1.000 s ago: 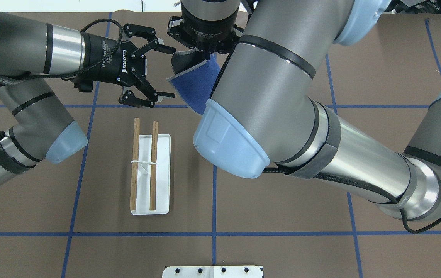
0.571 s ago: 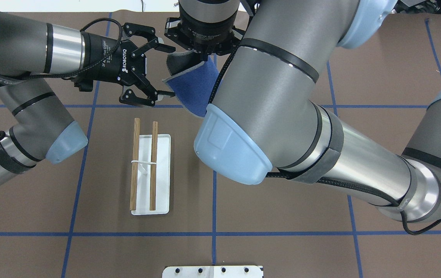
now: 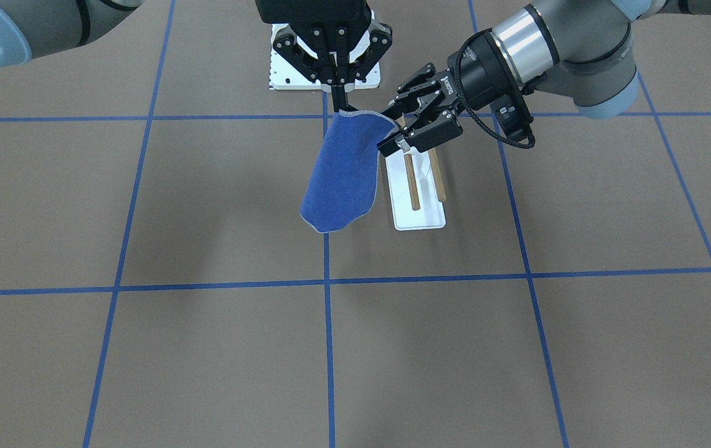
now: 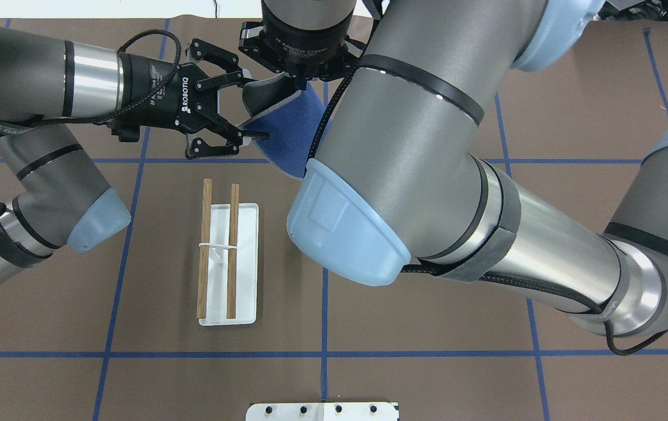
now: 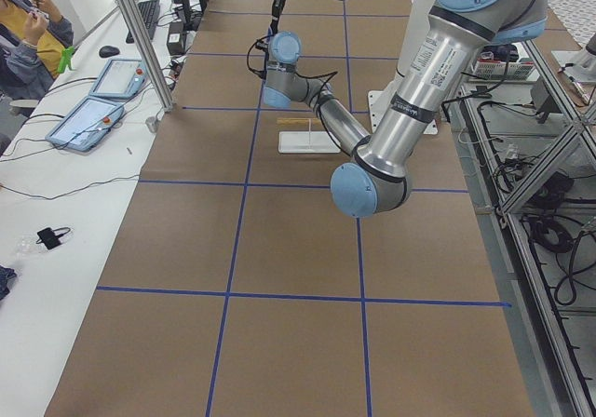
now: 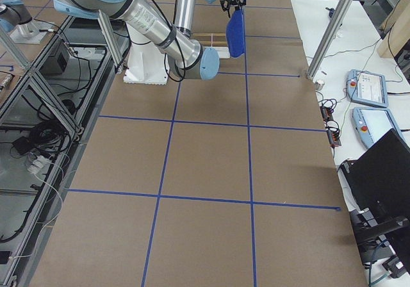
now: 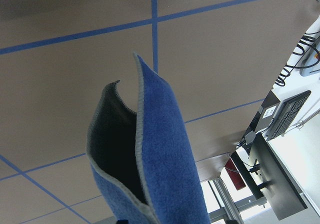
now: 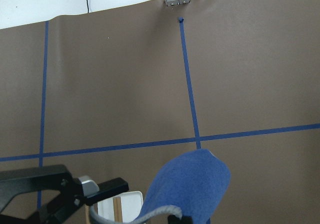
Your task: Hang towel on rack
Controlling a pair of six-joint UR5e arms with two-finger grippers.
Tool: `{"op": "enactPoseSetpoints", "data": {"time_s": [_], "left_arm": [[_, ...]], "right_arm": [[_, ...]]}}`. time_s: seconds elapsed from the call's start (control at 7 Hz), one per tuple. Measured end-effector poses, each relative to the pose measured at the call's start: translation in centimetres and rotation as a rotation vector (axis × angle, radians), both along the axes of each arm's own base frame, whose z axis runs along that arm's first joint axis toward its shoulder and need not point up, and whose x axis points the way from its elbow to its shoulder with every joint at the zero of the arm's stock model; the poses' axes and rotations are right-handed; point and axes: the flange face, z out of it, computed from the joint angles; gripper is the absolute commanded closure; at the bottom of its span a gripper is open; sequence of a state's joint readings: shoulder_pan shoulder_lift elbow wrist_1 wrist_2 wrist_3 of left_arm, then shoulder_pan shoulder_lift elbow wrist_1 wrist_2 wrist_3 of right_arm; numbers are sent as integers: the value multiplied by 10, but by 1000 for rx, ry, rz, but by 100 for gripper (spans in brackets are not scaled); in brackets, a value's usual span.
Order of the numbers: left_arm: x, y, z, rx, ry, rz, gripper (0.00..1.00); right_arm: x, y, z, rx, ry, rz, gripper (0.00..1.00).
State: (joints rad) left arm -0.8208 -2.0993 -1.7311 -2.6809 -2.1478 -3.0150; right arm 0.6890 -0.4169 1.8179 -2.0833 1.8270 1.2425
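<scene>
The royal-blue towel point(image 3: 342, 177) hangs folded in the air from my right gripper point(image 3: 338, 107), which is shut on its top edge and points down. The towel also shows in the overhead view point(image 4: 290, 131), the left wrist view point(image 7: 155, 174) and the right wrist view point(image 8: 192, 186). My left gripper point(image 4: 255, 106) slants downward, open, one finger on each side of the towel's grey-bordered side edge. The rack point(image 4: 219, 251), two brown dowels over a white base plate, stands on the table below and nearer the robot, with nothing on it.
A large white bolted pedestal point(image 4: 322, 411) sits at the robot's edge of the table. The brown mat carries blue tape lines point(image 4: 324, 304). My right arm's elbow point(image 4: 345, 228) hangs over the table just right of the rack.
My left gripper has begun to close, and its open fingers now straddle the towel's edge. My right gripper with the towel has shifted slightly left, toward it.
</scene>
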Motion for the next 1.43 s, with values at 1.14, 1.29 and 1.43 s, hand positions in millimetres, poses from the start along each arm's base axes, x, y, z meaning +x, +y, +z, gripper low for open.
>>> {"op": "enactPoseSetpoints", "data": {"time_s": [1.14, 1.29, 1.43], "left_arm": [[-10, 10, 25, 235, 11, -44, 100], [-10, 11, 27, 282, 5, -55, 100], [-9, 10, 26, 309, 0, -62, 100]], "right_arm": [[8, 5, 4, -14, -20, 18, 0], [12, 9, 9, -11, -27, 19, 0], [17, 12, 16, -8, -33, 18, 0]]}}
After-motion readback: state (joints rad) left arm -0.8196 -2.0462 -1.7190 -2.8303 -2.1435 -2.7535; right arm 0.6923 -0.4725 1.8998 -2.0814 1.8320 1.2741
